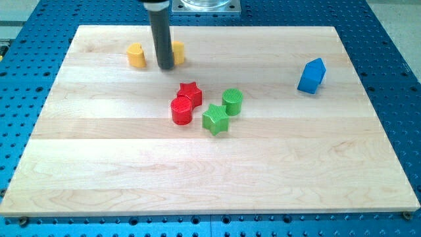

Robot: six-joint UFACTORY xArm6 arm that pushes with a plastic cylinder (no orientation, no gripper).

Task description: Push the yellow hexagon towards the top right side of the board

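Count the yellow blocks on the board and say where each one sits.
2. One yellow block sits near the view's top left, left of my tip. The other yellow block is just right of the rod, partly hidden behind it. No others show.

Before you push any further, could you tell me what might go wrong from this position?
My tip sits between two yellow blocks, and the rod hides part of the one at its right, so I cannot confirm its shape; I might push the wrong one. The other yellow block lies at the tip's left. Both sit near the board's top edge, so a push angled upward could slide a block off.
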